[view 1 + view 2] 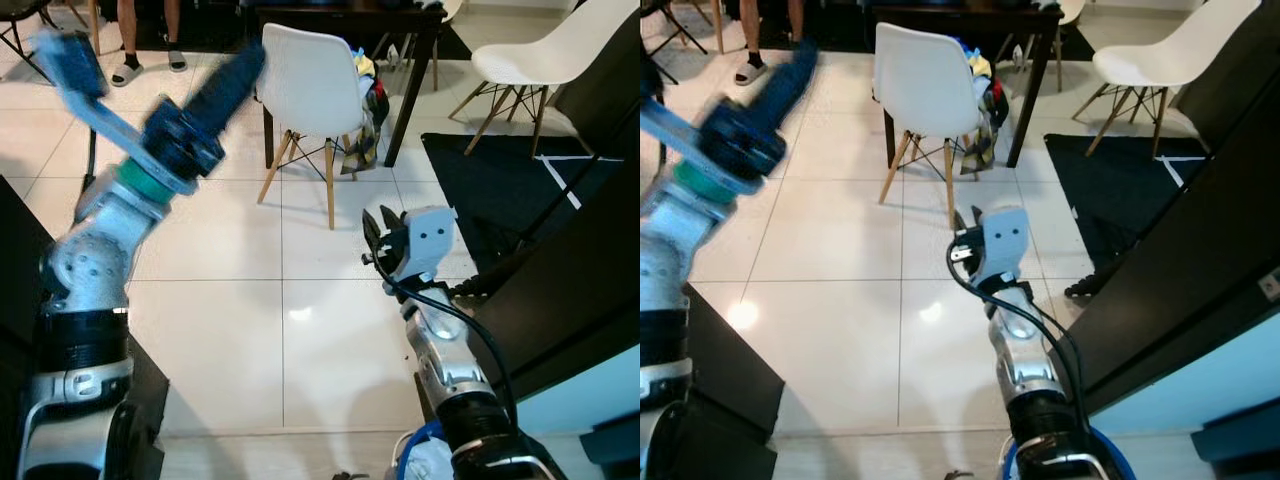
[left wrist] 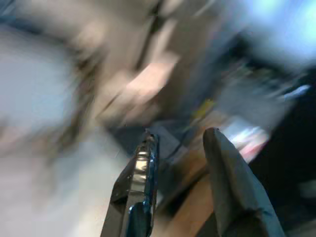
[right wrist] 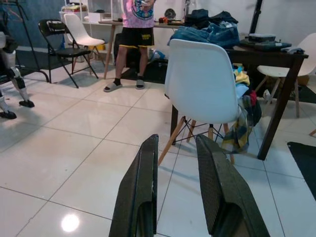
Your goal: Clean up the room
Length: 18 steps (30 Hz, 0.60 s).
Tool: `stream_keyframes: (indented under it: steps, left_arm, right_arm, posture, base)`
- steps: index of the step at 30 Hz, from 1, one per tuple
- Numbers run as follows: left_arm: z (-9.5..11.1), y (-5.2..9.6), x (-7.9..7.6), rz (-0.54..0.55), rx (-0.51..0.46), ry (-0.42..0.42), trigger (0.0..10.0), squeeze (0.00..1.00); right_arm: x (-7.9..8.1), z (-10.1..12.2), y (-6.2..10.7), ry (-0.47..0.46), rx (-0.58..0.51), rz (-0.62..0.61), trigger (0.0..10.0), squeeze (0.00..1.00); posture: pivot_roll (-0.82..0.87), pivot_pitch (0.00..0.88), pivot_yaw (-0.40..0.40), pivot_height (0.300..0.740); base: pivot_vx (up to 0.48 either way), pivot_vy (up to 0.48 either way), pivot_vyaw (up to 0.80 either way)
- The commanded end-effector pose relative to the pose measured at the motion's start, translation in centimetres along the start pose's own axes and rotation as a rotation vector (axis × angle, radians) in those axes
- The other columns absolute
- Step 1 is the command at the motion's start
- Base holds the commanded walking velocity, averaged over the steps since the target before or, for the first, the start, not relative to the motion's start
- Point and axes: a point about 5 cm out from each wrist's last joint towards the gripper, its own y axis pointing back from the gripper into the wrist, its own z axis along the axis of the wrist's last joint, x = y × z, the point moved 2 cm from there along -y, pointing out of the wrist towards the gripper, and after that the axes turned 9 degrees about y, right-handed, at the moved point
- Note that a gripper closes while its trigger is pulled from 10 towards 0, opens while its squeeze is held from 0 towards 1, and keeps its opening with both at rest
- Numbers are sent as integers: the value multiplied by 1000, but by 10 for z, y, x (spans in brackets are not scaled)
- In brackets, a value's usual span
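Likely light and limp, the clothes on the white chair want pinching at a bunched fold; right gripper empty, fingers parted; left gripper likewise

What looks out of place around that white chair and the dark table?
Clothes are heaped on the white chair, colourful ones spilling over the seat's side and hanging toward the floor. More clothing, denim included, is piled on the dark table behind it. Nothing looks spilled or broken.
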Motion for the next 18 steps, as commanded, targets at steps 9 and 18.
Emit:
stream_keyframes:
  steps: [9,18]
  left_arm:
    - [-86,61,53,424,348,-476,10000,0]
    - [-110,78,60,565,321,-428,10000,0]
  right_arm:
    - [8,-26,12,40,114,43,10000,0]
    - [7,-54,27,61,240,61,10000,0]
  posture:
    - [55,27,41,740]
    - [40,18,22,740]
  base:
    - [0,0,0]
    - [0,0,0]
